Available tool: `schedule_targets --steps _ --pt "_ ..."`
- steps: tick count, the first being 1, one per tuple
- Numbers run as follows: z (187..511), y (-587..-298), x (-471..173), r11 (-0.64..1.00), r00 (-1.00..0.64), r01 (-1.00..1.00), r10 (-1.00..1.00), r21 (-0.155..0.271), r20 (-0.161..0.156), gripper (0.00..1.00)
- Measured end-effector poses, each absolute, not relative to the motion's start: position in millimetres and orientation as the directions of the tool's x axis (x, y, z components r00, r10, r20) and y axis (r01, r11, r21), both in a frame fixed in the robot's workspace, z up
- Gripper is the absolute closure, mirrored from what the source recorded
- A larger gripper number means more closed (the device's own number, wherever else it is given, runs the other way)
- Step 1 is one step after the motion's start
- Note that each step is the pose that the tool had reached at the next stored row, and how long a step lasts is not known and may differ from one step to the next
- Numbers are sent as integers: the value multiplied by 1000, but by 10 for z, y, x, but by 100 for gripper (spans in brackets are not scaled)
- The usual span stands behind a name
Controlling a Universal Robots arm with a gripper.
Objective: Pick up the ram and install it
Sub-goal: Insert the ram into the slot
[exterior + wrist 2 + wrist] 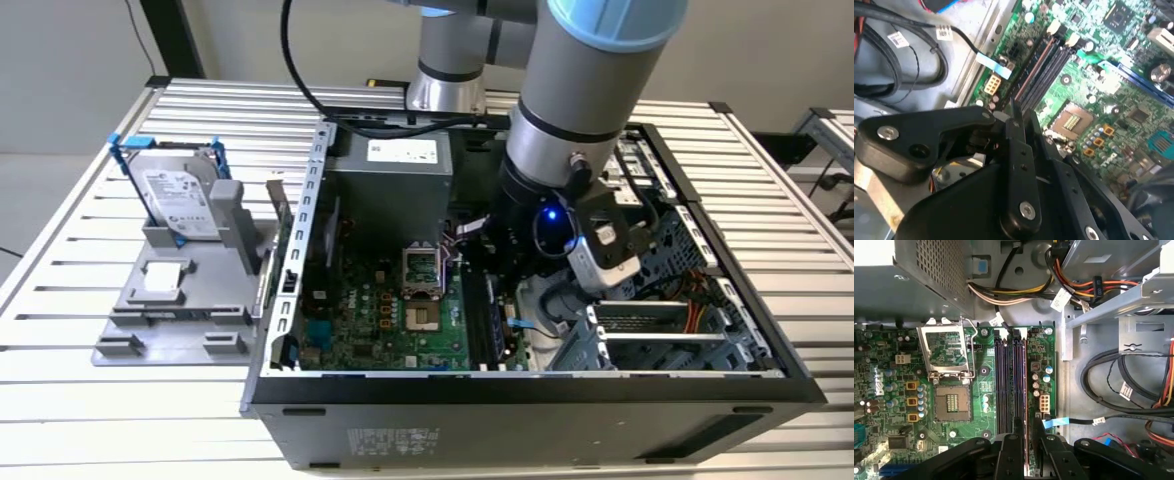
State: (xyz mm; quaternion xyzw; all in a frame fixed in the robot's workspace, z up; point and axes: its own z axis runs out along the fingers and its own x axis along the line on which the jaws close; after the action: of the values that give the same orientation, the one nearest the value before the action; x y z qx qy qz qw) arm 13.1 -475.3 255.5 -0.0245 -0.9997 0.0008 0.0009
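The claw (1026, 429) is seen letting go of a thin dark strip set edge-on, which is taken to be the ram (1027, 440). The same sliver is seen poking out past the fingertips (1015, 131) in the second wrist view, though tbh not much of it can be made out. Right under it, the dark memory slots (1010, 385) are lined up lengthwise with the stick, which looks to be pushed down into the outermost slot already and is being let go. So the pickup part is judged done and the install step looks all but done. For seating, the stick's edge would have needed to be kept square to the slot and pushed straight down; whether the end clips are open can't be told. Further out, the green motherboard (949, 350) is laid flat inside the open computer case (534, 400), which is parked on the slatted worktop (80, 400).
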Motion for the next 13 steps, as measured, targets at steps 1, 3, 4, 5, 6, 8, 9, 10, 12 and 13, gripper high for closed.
schedule_targets --steps 1,3,4,5,6,8,9,10,12,13 --pt "2555 -4753 131 999 -999 49 49 -2 2 0" --pt "2556 -4753 131 999 -999 49 49 -2 2 100" --pt "2556 -4753 131 999 -999 49 49 -2 2 100" --pt "2556 -4753 131 999 -999 49 49 -2 2 100" --pt "2556 -4753 131 999 -999 49 49 -2 2 100" --pt "2556 -4753 131 999 -999 49 49 -2 2 100" --pt "2556 -4753 131 999 -999 49 49 -2 2 100" --pt "2556 -4753 132 999 -999 49 49 -2 2 100" --pt "2556 -4752 131 999 -999 49 49 -2 2 100" --pt "2556 -4752 131 999 -999 49 49 -2 2 100"
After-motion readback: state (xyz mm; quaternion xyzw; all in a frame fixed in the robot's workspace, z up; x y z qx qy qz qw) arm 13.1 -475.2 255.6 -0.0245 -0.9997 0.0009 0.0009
